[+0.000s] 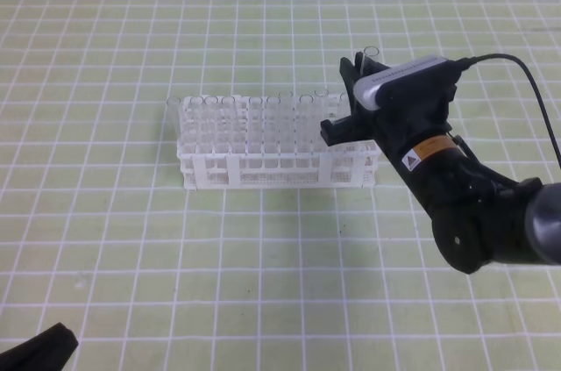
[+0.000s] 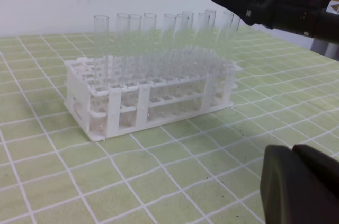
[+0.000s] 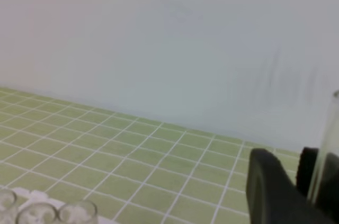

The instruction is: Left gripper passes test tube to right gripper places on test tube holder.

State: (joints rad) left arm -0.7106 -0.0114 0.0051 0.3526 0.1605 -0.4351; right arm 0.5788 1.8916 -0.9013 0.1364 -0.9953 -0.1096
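The handover looks done and the placing step is in hand; the right claw [image 1: 355,95] hangs over the right end of the rack [image 1: 279,153], its fingers closed on the tube [image 1: 369,55], which stands roughly upright between them with its open rim showing above the fingertips; in the right wrist view the tube [image 3: 329,150] runs up the right edge of the picture, pinched beside a black finger [image 3: 270,192]. The tube's lower end is hidden behind the claw in the high view, so I cannot tell whether it has entered a hole or is just above the rack.

The left claw [image 1: 39,349] sits low at the near left corner of the table [image 1: 131,257], well apart from the rack; only a dark edge shows in the high view and a blurred black bulk [image 2: 299,184] in its own camera; it holds nothing that can be seen, but whether it is open I cannot tell.

The rack already carries a row of tubes [image 2: 151,38] along its back, so free holes near the right end are crowded; the next move calls for lining the tube's round end over one empty hole, keeping it vertical, lowering it straight down through the tiers without knocking its neighbours, then opening the fingers only when it is seated; a tilt could jam it against the lattice.
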